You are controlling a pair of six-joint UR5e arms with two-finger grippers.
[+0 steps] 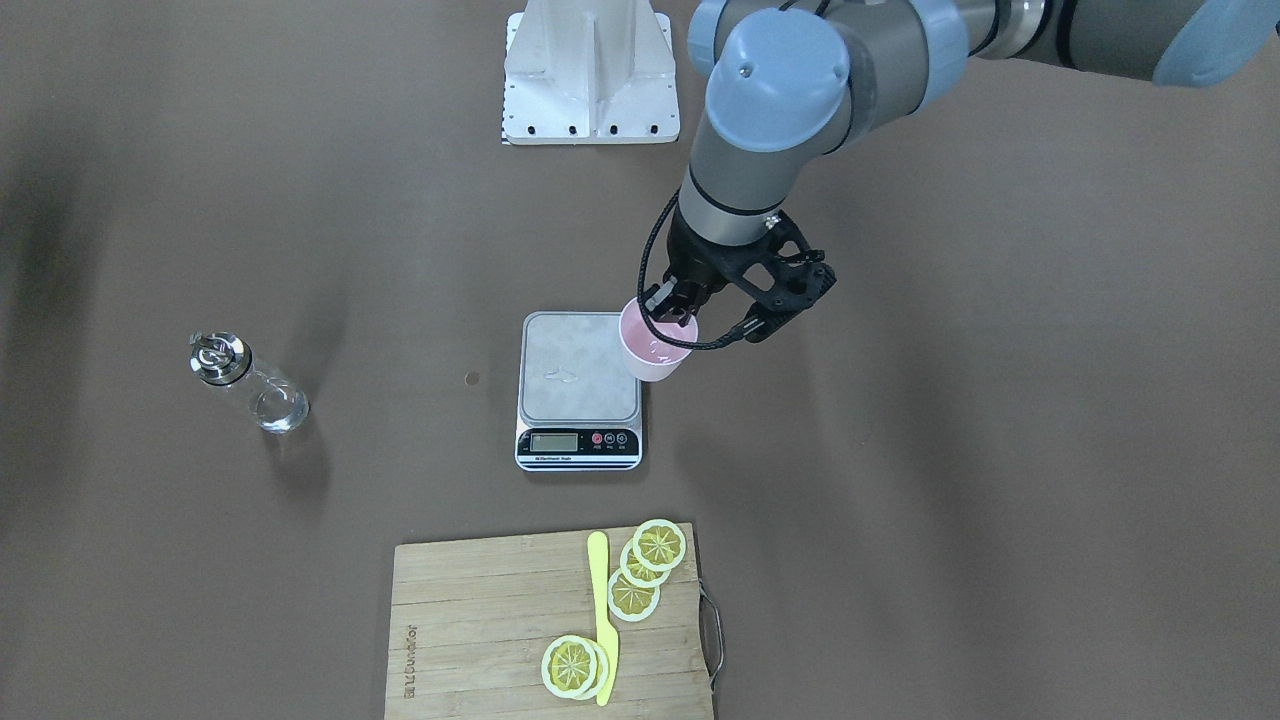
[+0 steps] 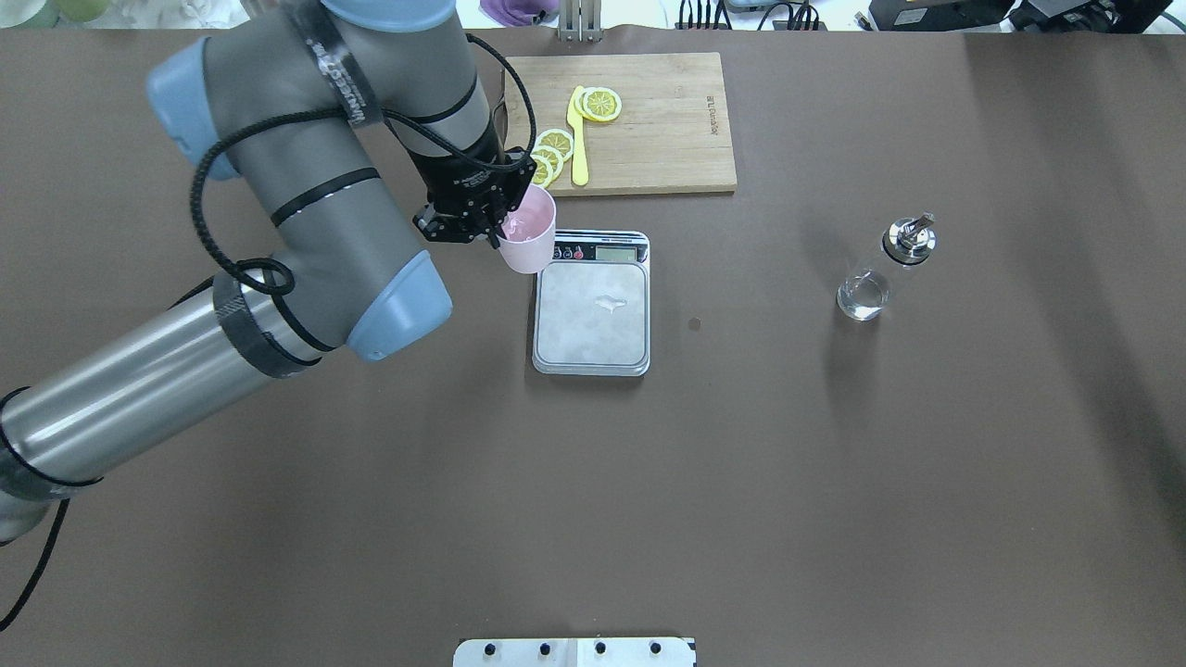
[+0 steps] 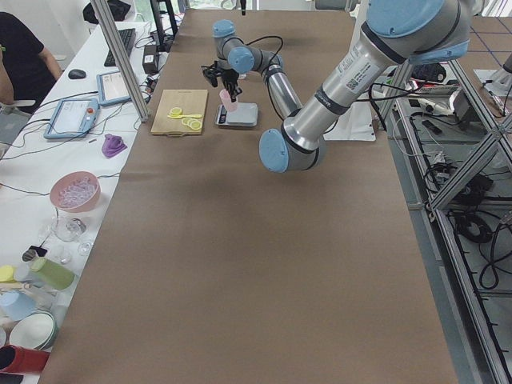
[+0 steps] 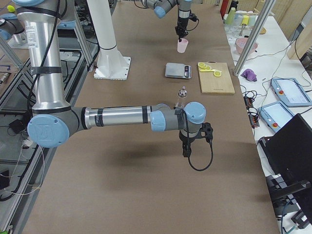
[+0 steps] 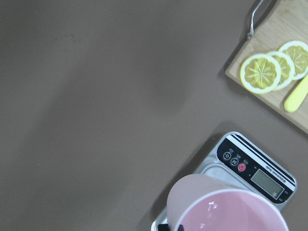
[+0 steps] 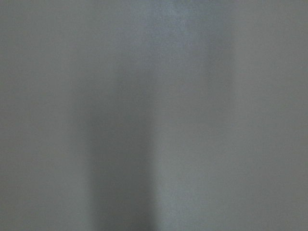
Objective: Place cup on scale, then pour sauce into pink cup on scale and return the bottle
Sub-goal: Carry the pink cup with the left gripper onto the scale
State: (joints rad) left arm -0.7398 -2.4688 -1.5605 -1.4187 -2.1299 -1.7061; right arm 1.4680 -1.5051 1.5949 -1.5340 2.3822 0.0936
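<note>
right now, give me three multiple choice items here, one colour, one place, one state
1. The knife on the cutting board is: A red, B black, C yellow.
2. The bottle stands: A on the table, to the robot's right of the scale, B on the scale, C on the cutting board.
3. The cup is: A lying on the table, B held by the left gripper, C upside down on the scale.
Answers: C, it shows yellow; A, it stands on bare table; B, the gripper pinches its rim.

The left gripper [image 1: 672,308] pointed downward, pinching the cup [image 1: 655,350] by its rim; the right arm [image 4: 122,117] stretched out level and low.
</note>
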